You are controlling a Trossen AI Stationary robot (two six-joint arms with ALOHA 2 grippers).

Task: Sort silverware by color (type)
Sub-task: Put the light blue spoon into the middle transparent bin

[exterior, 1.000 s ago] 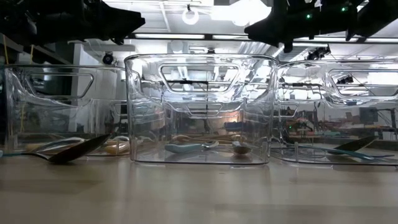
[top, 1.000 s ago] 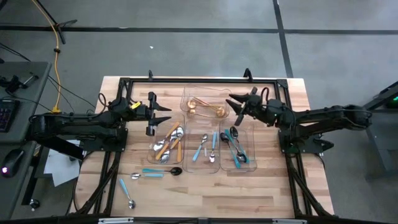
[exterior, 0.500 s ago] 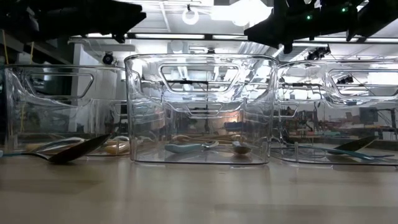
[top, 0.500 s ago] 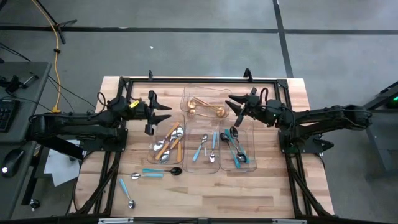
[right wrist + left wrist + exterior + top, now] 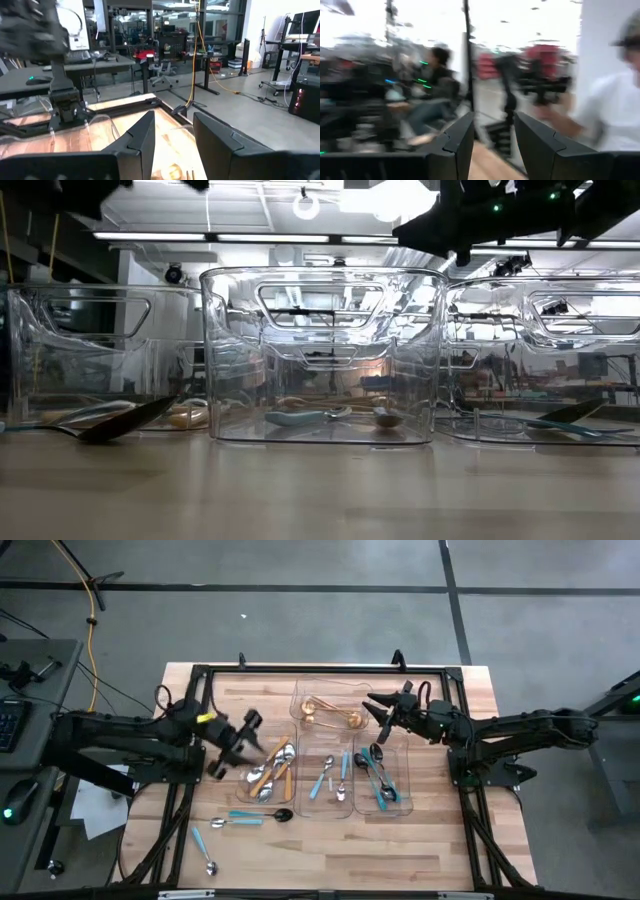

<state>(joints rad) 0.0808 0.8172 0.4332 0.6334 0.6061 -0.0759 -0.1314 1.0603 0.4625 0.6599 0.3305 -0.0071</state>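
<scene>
On table front | light-blue spoon (image 5: 203,850) lies diagonally | left gripper (image 5: 232,743) open, empty

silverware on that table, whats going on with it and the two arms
Two robot arms are sorting silverware into clear trays; most is already in. Three pieces lie loose on the table's near left: a dark teal-handled spoon, a light-blue-handled spoon and another light-blue-handled spoon. The left gripper hangs open and empty beside the orange-handled tray. The right gripper hovers open by the gold spoons.
</scene>
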